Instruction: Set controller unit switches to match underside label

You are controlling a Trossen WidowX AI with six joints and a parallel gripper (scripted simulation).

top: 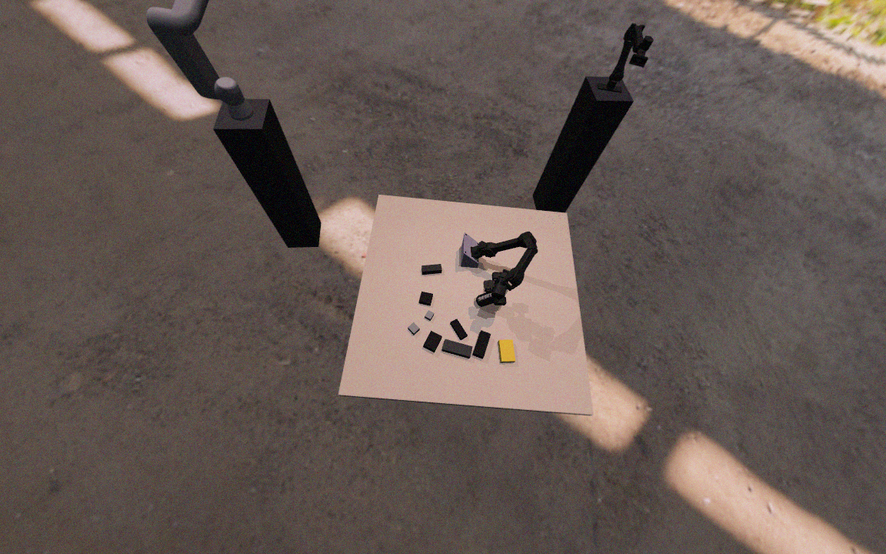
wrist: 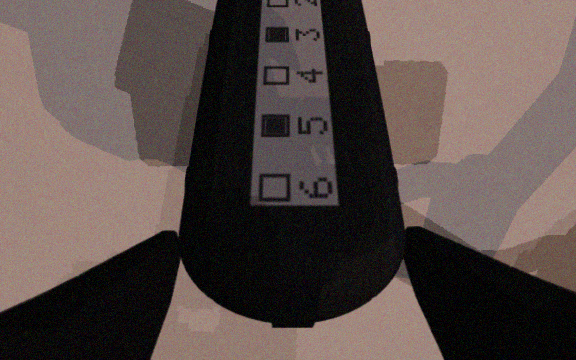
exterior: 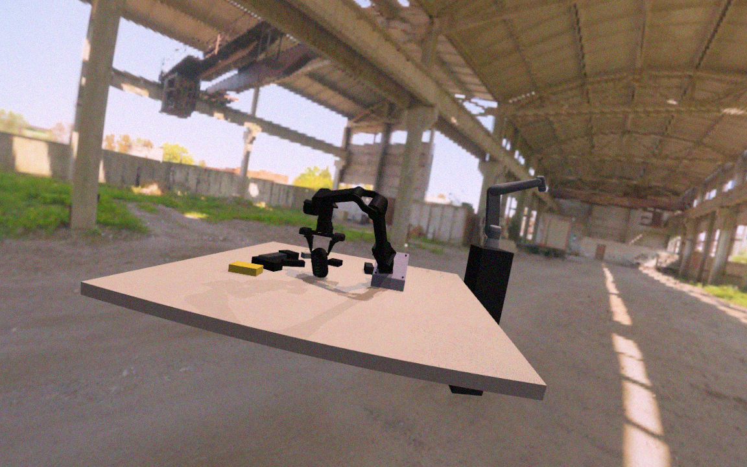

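While the hand (wrist: 290, 280) grips it, the controller unit (wrist: 290, 150) seemingly hangs lengthwise downward.

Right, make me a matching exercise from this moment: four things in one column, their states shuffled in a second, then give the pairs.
Things
1. label square 5
2. label square 6
3. yellow block
4. controller unit

States
A. between the fingers of the gripper, label facing the wrist camera
B. empty outline
C. lying flat on the bench, apart from the arm
D. filled dark

Pairs: 1-D, 2-B, 3-C, 4-A
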